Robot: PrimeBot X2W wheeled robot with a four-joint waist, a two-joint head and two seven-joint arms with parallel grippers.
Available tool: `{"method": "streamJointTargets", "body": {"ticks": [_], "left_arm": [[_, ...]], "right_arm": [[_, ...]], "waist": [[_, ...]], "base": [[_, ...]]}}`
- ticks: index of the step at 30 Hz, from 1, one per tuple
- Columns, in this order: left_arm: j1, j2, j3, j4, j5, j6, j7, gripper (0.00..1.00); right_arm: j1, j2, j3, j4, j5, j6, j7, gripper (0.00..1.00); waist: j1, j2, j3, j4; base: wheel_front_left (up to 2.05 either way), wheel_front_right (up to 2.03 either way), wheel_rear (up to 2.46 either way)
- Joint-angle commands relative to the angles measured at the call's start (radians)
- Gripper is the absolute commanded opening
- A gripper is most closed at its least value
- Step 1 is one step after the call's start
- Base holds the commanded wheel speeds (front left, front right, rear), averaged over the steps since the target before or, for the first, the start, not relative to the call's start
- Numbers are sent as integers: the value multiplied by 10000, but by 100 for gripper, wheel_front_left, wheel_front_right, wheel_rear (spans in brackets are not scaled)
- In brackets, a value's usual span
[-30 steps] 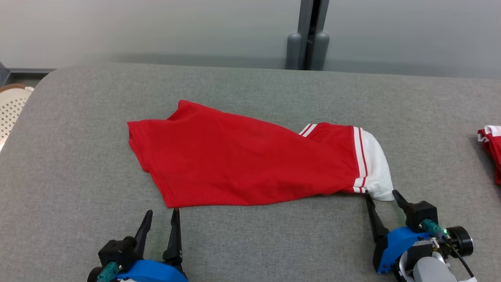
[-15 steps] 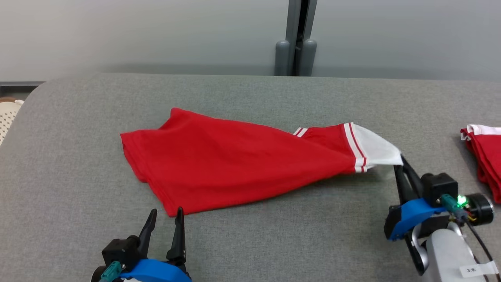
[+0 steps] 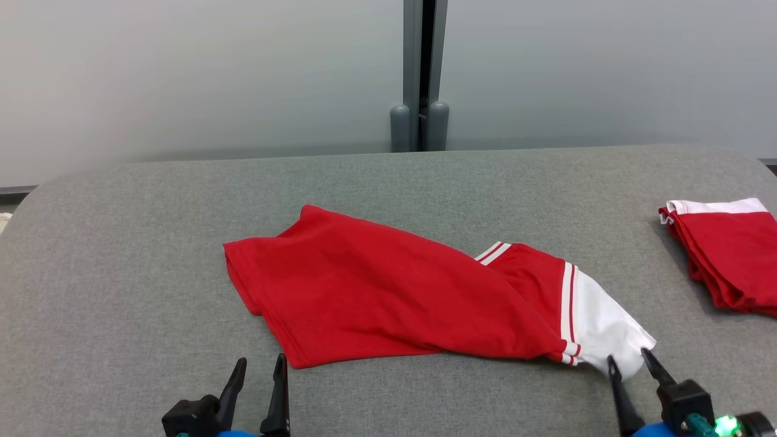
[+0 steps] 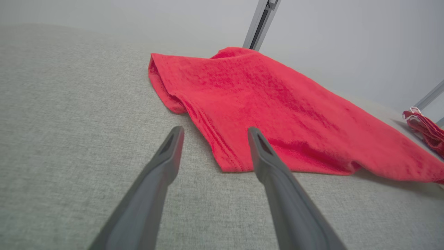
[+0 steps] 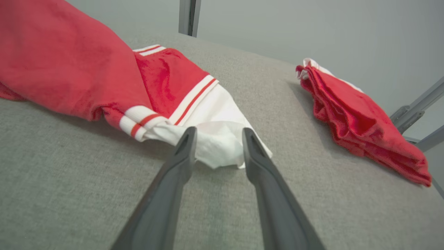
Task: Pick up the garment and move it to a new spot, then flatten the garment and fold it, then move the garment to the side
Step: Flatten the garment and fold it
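Observation:
A red garment with a white, red-striped end lies spread on the grey table. My left gripper is open just in front of the garment's near red corner, which sits between and just beyond its fingertips. My right gripper is open at the white end's near corner. The white cloth lies loose on the table at its fingertips, not pinched.
A second red and white garment lies folded at the table's right edge, also in the right wrist view. A grey post stands behind the table against a pale wall. Bare table surrounds the spread garment.
Half a second ago my right gripper was shut on the white corner and held it lifted. It has since opened, and the white end lies on the table. The head camera has shifted.

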Motion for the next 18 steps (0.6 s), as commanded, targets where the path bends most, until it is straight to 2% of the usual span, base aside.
{"method": "streamJointTargets", "body": {"ticks": [1, 6, 18], "left_arm": [[29, 3, -18, 9, -13, -85, -26, 100], [-69, 0, 77, 71, 75, -83, -25, 100], [-1291, 4, 2, 770, -353, -55, -26, 100]], "right_arm": [[141, 95, 37, 100, 126, -3, -9, 100], [463, 286, 366, 47, 744, -3, -9, 100], [-390, 337, 1237, -944, 1571, -3, -9, 100]], "waist": [[2, -1, 39, -12], [2, -1, 198, -170], [2, -1, 1187, -286]], "base": [[0, 0, 0], [0, 0, 0], [0, 0, 0]]}}
